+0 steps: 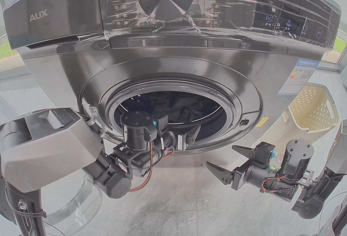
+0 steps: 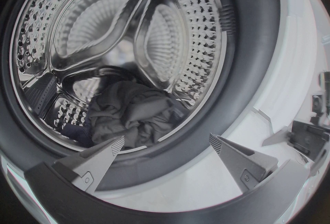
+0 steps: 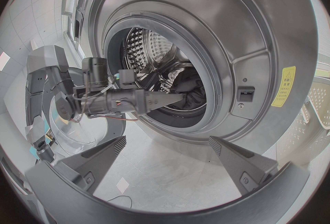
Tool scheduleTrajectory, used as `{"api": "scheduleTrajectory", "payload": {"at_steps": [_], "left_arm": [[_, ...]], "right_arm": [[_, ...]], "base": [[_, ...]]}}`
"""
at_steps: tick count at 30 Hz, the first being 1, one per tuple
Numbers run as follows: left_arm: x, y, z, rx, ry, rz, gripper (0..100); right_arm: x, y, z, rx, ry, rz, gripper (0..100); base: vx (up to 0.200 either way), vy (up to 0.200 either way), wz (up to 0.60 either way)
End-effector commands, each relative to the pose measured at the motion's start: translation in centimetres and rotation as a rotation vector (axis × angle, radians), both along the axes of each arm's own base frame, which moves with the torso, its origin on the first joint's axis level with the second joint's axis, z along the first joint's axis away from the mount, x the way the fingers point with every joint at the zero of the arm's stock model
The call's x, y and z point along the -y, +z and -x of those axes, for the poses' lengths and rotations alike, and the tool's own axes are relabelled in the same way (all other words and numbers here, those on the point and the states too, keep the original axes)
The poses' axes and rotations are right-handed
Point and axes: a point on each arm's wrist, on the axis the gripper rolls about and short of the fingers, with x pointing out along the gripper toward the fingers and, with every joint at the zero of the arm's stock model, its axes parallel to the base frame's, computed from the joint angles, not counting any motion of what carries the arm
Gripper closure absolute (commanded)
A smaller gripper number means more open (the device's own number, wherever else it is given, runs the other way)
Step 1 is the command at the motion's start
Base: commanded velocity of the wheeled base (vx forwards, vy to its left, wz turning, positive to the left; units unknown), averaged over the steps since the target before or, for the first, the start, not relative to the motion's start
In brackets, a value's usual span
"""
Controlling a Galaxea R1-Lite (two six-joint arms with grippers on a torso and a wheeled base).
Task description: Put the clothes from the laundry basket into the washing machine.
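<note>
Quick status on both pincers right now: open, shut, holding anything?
Left pincer: open, holding nothing, at the mouth of the washing machine.
Right pincer: open, holding nothing, over the floor.

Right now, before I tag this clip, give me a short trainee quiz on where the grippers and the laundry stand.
1. True or false: the right gripper is shut on a garment.
2. The dark clothes lie: A) inside the washing machine drum; B) in the left gripper; C) in the right gripper.
3. Which gripper is at the drum's mouth?
Key: 1 false, it is open and empty, in front of the machine. 2 A. 3 the left gripper, open.
</note>
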Motion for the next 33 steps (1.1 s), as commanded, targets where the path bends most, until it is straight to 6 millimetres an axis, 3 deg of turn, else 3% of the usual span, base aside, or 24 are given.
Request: {"api": "scheduleTrajectory", "payload": {"at_steps": [1,7,11,15,20,23,27,33], "left_arm": [[-0.8,0.9,5.5,0.021,-0.089,-0.008,0],[-1.7,2.0,9.2,0.054,-0.138,0.046,0],[-3.4,2.4,11.9,0.067,-0.144,0.059,0],[-6.4,3.5,14.9,0.07,-0.118,0.067,0],[-8.7,4.1,16.8,0.069,-0.108,0.082,0],[-11.1,5.0,18.6,0.089,-0.091,0.118,0],[-14.3,5.6,19.1,0.128,0.003,0.133,0],[-16.4,6.1,20.8,0.106,0.036,0.108,0]], "right_arm": [[0.3,0.1,0.5,-0.002,0.004,0.002,0],[1.2,1.0,1.6,0.015,0.002,-0.01,0],[2.2,2.3,2.7,0.052,-0.008,-0.036,0],[4.0,3.3,3.9,0.08,-0.04,-0.055,0],[5.6,3.7,4.7,0.096,-0.085,-0.064,0],[7.5,4.7,5.5,0.144,-0.148,-0.083,0],[9.8,6.3,6.2,0.227,-0.236,-0.107,0],[11.1,5.9,7.9,0.165,-0.276,-0.071,0]], "base": [[0.0,0.0,0.0],[0.0,0.0,0.0],[0.0,0.0,0.0],[0.0,0.0,0.0],[-0.08,0.0,0.0],[-0.2,0.0,0.0],[-0.2,0.0,0.0],[-0.2,0.0,0.0]]}}
